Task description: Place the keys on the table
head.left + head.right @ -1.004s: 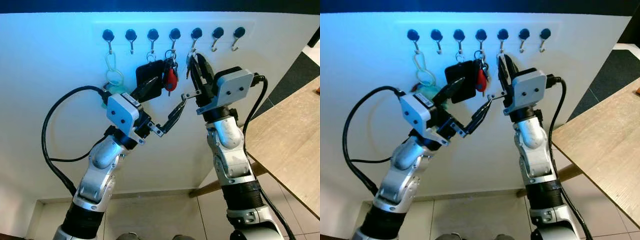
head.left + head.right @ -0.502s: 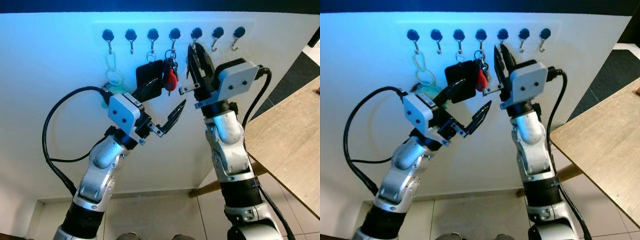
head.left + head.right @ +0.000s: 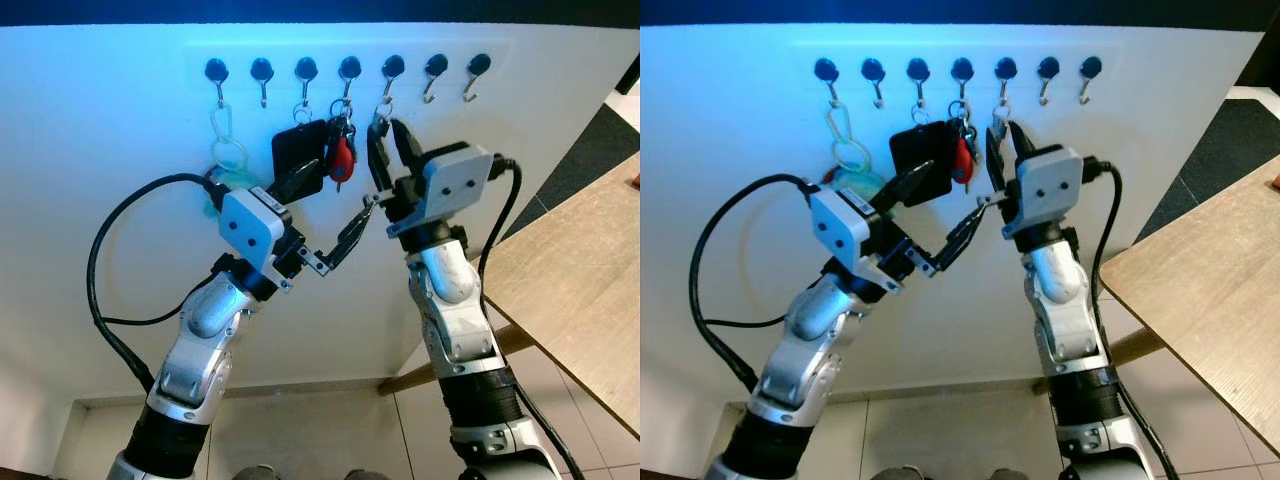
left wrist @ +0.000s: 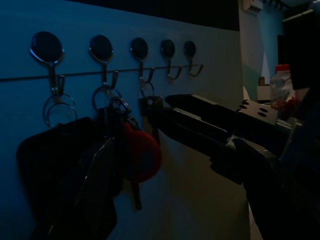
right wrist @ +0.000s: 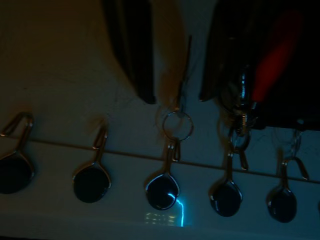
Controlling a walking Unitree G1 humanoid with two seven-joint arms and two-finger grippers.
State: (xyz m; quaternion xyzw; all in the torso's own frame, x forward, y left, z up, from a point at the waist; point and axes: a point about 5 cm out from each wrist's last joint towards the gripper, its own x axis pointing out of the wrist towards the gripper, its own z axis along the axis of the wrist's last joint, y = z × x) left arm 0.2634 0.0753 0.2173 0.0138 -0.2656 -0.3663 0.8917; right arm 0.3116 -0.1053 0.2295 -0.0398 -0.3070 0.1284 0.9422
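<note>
A small key on a ring [image 5: 177, 124] hangs from the fifth hook [image 3: 392, 68] on the white wall. My right gripper [image 3: 386, 132] is raised to it and stands open, one finger on each side of the key, which hangs free. One hook to the left hangs a bunch of keys with a red fob [image 3: 341, 152]. My left gripper [image 3: 345, 180] is open just below and in front of that bunch, holding nothing. In the left wrist view the red fob [image 4: 143, 155] shows beside the right gripper's fingers [image 4: 200, 122].
A black fob [image 3: 298, 148] hangs on the third hook and a pale green carabiner [image 3: 228, 148] on the first. The two hooks at the right are bare. A wooden table [image 3: 590, 290] stands at my right, and the floor below is tiled.
The right gripper rose towards the hooks, then came back down and shifted slightly left, and now straddles the fifth hook's key. The left arm has barely moved.
</note>
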